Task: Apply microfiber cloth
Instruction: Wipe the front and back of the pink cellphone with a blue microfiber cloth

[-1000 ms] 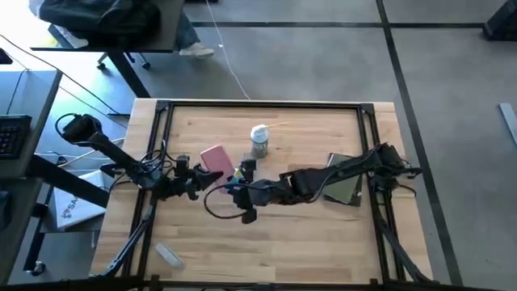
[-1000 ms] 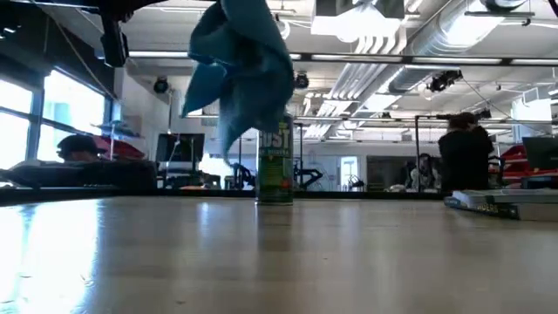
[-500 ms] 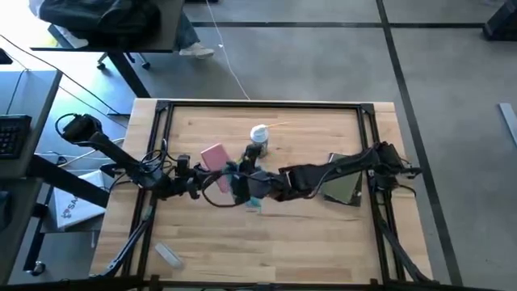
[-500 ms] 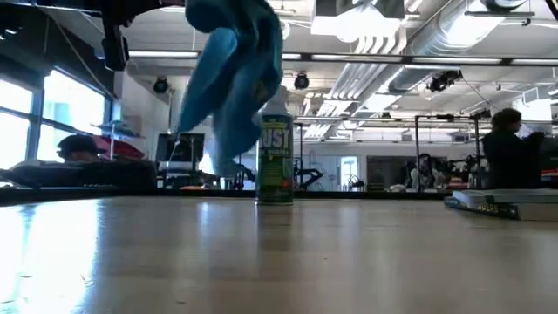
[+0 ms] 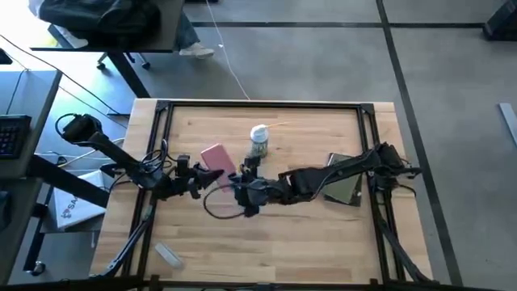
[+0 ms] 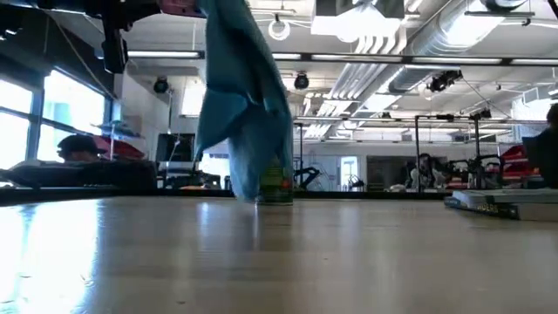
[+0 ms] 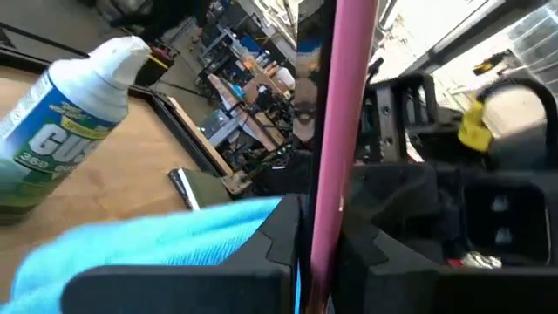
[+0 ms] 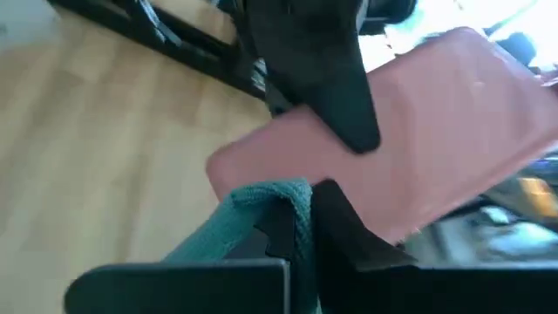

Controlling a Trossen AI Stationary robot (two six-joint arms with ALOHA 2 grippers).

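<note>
My left gripper (image 5: 205,179) stands left of the table's middle, shut on a pink phone (image 5: 216,158) held above the table. The phone shows edge-on in the left wrist view (image 7: 340,131) and with its flat face in the right wrist view (image 8: 418,139). My right gripper (image 5: 243,189) is just right of the phone, shut on the light-blue microfiber cloth (image 6: 244,113). The cloth hangs in a long bunch in front of a green spray can (image 5: 258,142). Whether the cloth touches the phone, I cannot tell. My left gripper pinches the phone by one end (image 7: 321,228) between its two fingers, one finger (image 8: 327,74) lying on the phone's face. The fingers come level from the table's left. The phone is lifted clear of the table. My right gripper pinches a bunched fold of the cloth (image 8: 261,209) between its fingers, coming from the table's right. The cloth hangs slack below the hold, and its lower end (image 6: 261,185) reaches down near the table top.
The spray can (image 6: 279,185) stands upright just beyond the grippers, toward the far edge. A flat grey-green pad (image 5: 343,187) lies at the right under my right arm. A small white object (image 5: 168,255) lies near the front left corner. A dark frame (image 5: 161,113) runs around the table.
My right gripper has shifted with the cloth a little toward the phone and the table's left. The cloth has swung and come out of its bunch, and now hangs longer, with its lower end closer to the table.
</note>
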